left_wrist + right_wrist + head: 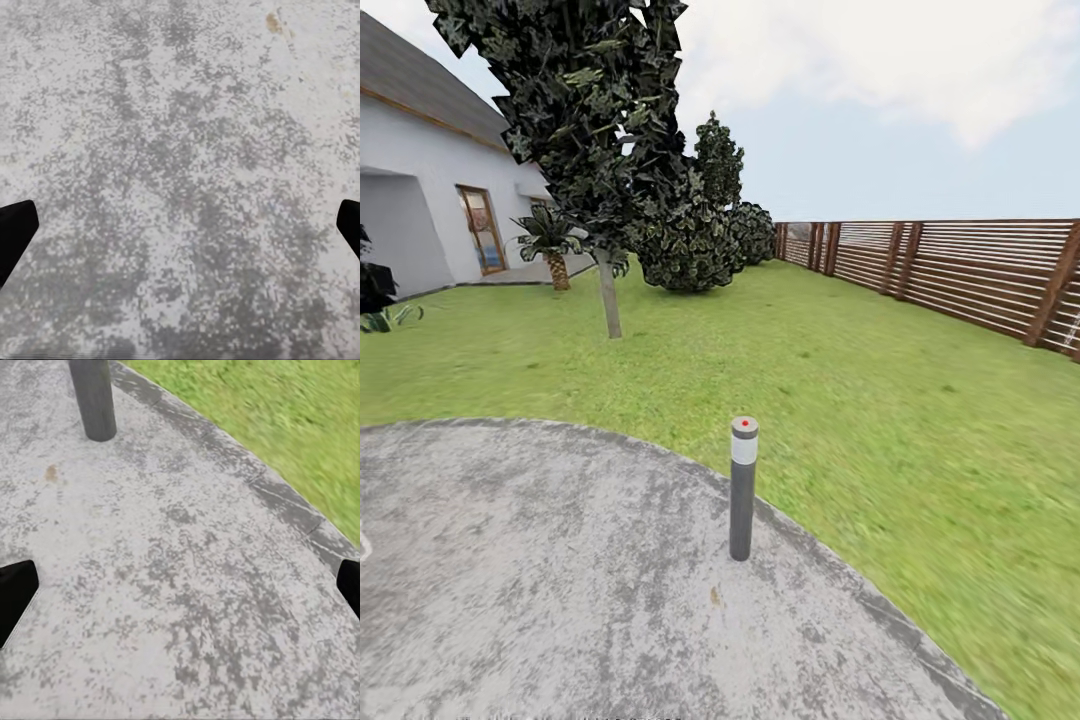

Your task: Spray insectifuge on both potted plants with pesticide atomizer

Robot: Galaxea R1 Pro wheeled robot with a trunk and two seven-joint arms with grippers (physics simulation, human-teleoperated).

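Both hands hang open over the patio (540, 560), left hand (180, 225) and right hand (180, 585), fingers wide apart. A grey lamp (742, 487) stands upright near the lawn (840, 380); fence (960, 270) far right.

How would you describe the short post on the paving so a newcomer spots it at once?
Start at the round mottled grey paved patio ringed by green lawn. Near its edge stands the slim dark grey bollard lamp. Its pale top band and red dot set it apart from the thin tree trunk on the grass.
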